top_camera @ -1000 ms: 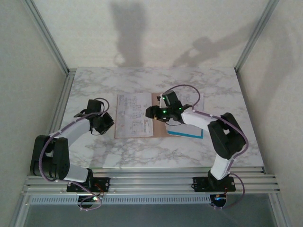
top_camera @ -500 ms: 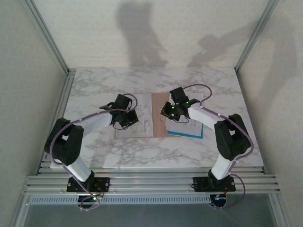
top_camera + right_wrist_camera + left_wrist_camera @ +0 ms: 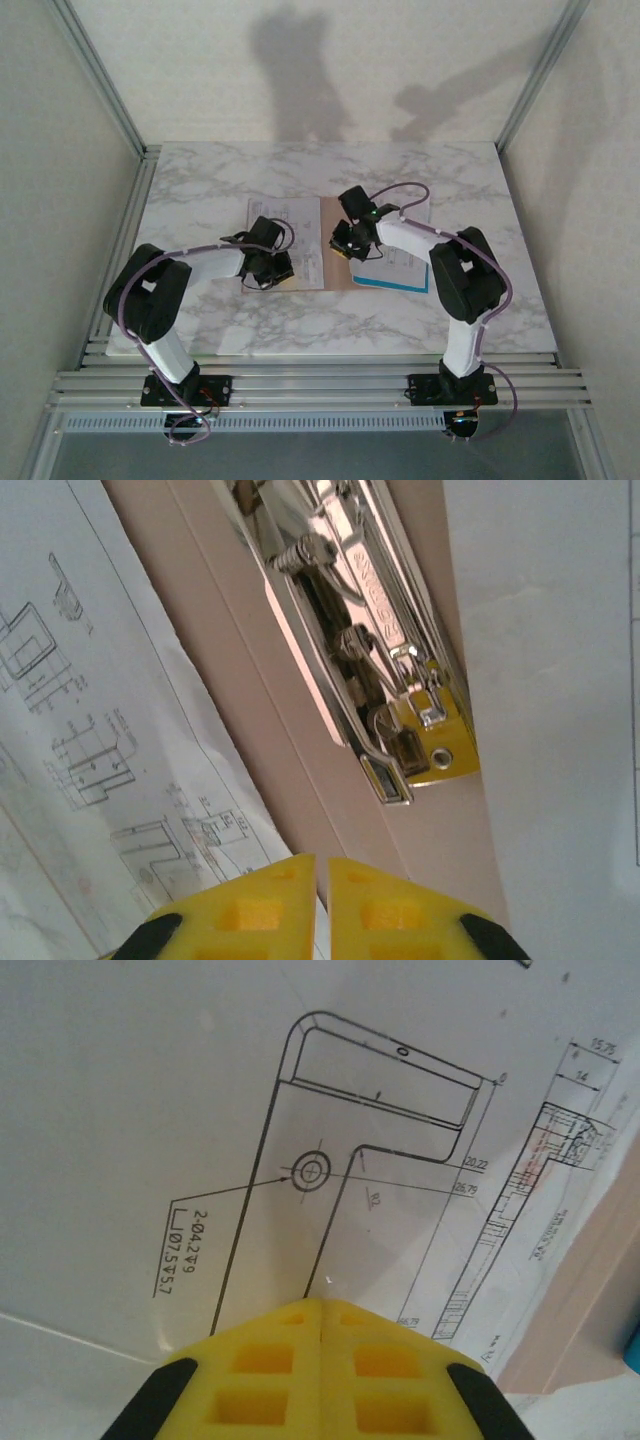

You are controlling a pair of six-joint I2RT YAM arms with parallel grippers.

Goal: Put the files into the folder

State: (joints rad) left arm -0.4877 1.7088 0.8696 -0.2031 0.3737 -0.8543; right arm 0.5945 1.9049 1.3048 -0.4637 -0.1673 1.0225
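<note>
The black-and-white left arm (image 3: 200,262) is lying low and stretching toward the middle. Its black left gripper (image 3: 268,268) is pointing down with both yellow fingers (image 3: 265,1365) pressing together. The black-and-white right arm (image 3: 412,237) is bending sharply at its elbow, and its right gripper (image 3: 343,243) is pointing down with the yellow fingers (image 3: 255,905) nearly touching, holding nothing.

Soft dim light shadows the wall (image 3: 300,70); fingers (image 3: 260,1370) blur.
</note>
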